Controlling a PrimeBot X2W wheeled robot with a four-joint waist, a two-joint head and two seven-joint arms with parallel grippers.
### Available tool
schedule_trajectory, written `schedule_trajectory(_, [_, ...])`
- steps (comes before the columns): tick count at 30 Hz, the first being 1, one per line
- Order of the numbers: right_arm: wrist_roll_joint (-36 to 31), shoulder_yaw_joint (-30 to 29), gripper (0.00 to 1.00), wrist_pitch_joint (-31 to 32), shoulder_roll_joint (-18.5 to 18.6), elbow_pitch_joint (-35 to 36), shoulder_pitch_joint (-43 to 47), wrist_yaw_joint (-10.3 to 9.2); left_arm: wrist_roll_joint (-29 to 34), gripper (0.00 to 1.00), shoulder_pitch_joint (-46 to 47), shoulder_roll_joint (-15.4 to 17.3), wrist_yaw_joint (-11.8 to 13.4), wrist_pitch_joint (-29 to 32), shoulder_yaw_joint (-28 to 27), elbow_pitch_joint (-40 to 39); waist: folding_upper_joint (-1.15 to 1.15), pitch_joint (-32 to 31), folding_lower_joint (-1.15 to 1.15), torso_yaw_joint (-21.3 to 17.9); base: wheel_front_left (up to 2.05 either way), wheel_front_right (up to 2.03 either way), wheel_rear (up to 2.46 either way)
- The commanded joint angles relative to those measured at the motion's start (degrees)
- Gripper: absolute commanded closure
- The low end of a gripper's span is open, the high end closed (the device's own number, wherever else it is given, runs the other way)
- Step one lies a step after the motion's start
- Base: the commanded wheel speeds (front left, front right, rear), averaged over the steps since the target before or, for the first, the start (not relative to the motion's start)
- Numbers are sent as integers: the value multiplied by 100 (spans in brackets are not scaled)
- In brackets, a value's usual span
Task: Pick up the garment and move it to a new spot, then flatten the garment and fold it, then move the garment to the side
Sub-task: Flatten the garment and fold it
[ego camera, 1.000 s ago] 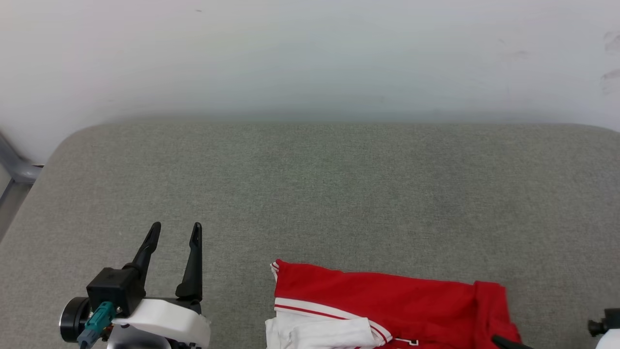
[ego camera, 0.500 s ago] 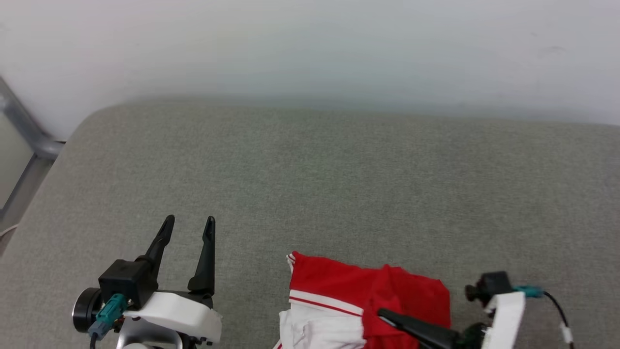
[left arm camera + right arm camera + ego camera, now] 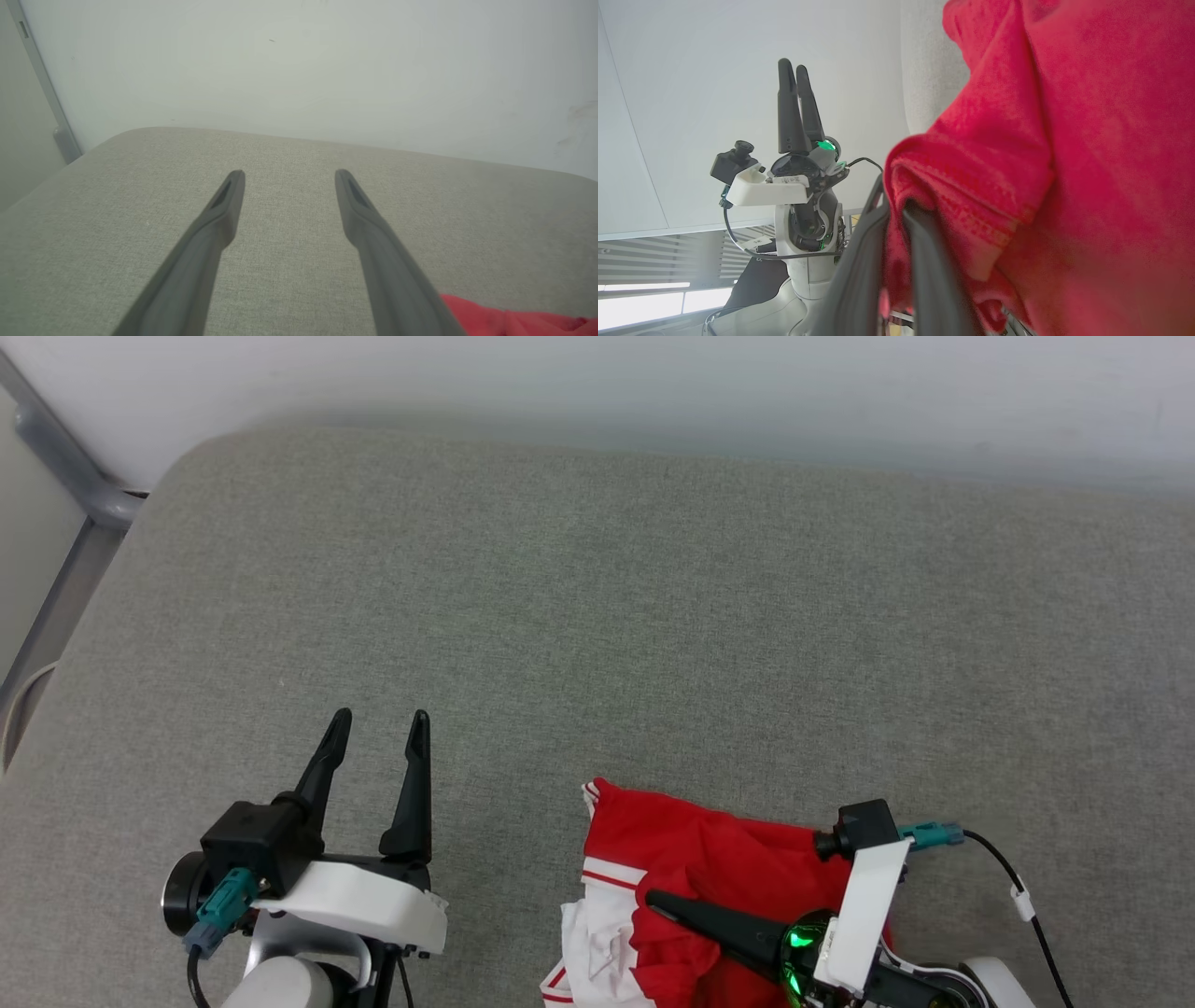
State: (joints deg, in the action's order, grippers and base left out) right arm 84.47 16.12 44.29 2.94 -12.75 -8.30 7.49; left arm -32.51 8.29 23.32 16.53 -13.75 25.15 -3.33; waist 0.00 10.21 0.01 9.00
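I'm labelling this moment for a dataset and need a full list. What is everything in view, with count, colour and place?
garment: one, red with a white sleeve and red-and-white stripe trim, bunched at the near edge of the surface, right of centre
padded surface: one, grey fabric, under the garment and reaching back to the wall
wall: one, white, behind the surface
metal bar: one, grey, slanting at the far left beside the surface
left gripper: one, dark fingers, open, at the lower left over bare surface, apart from the garment
right gripper: one, dark fingers, shut on a fold of the garment, at the lower right
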Motion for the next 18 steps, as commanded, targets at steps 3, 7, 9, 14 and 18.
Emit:
schedule_trajectory(3, [-64,83,0,-131,-10,-63,-155,-1,25,0,108,-51,-76,-56,-32,104,0,71,-1,-3,0,0,0])
schedule_trajectory(7, [-172,169,0,-255,22,35,-195,-1,40,0,125,-74,-122,-89,-60,219,0,-27,-1,-84,0,0,0])
schedule_trajectory(9, [-214,204,0,-311,53,161,-186,-1,43,0,95,-67,-134,-99,-61,243,0,-94,-1,-132,0,0,0])
schedule_trajectory(14, [-538,320,0,-641,224,693,-199,-2,29,0,18,-18,-108,-102,-75,234,0,-218,-1,-286,0,0,0])
schedule_trajectory(18, [-1330,426,0,-1286,520,1078,-297,-2,28,0,-18,31,-79,-80,-94,209,0,-275,-1,-420,0,0,0])
